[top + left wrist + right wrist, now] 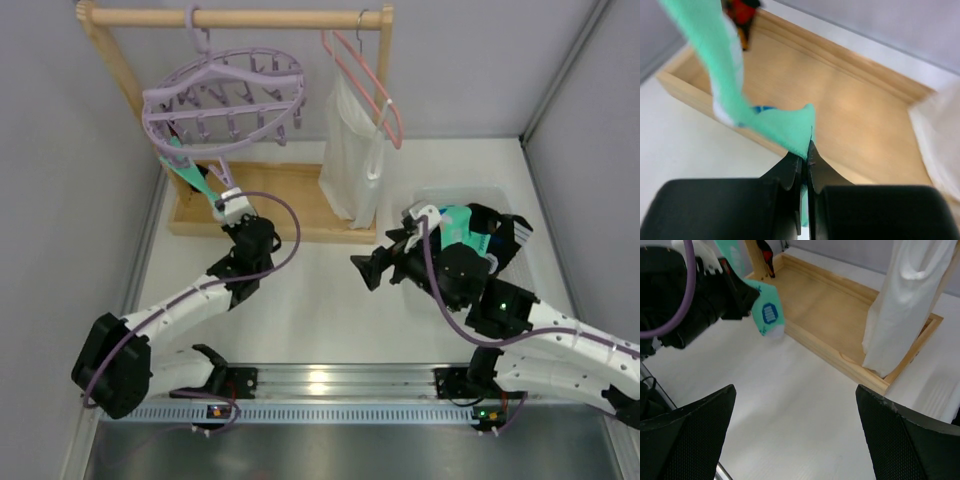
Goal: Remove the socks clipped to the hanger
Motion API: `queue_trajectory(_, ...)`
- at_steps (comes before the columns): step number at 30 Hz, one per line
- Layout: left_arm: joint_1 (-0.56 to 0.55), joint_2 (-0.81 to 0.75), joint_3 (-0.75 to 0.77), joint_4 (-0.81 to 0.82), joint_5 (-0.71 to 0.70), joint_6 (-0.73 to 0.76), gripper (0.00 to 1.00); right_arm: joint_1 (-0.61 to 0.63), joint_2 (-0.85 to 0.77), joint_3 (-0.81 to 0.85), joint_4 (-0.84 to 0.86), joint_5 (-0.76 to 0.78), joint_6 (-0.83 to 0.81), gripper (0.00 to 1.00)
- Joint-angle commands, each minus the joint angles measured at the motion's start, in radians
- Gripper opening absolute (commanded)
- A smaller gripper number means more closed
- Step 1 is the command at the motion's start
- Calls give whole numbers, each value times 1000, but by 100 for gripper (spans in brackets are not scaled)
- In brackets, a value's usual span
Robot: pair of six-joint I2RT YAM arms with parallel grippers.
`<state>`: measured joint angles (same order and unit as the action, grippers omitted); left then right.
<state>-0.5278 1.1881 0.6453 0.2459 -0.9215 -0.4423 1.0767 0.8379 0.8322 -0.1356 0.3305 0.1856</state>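
Observation:
The lavender round hanger (225, 95) hangs from the wooden rail. One teal sock (192, 175) is stretched from a clip on its left side down to my left gripper (222, 205), which is shut on the sock's lower end. In the left wrist view the teal sock (722, 70) runs up from the closed gripper (807, 150), and a red-orange sock (742, 12) shows at the top edge. My right gripper (375, 268) is open and empty above the table. The right wrist view shows it wide open (795, 390), facing the teal sock (767, 312).
The wooden rack base (290, 205) lies under the hanger. A pink hanger (365, 80) holds a white garment (352, 160). A translucent bin (505, 200) behind the right arm holds teal fabric (460, 222). Grey walls stand close on both sides.

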Motion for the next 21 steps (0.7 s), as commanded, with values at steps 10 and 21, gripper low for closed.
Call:
queue_trajectory(10,-541,139,83,-22,-292,43,0,-14,-109,154,-84,117,6,99)
queue_trajectory(21,-702,370,293,-22,-355,157,0,-17,232,551,-245,87,-77,100)
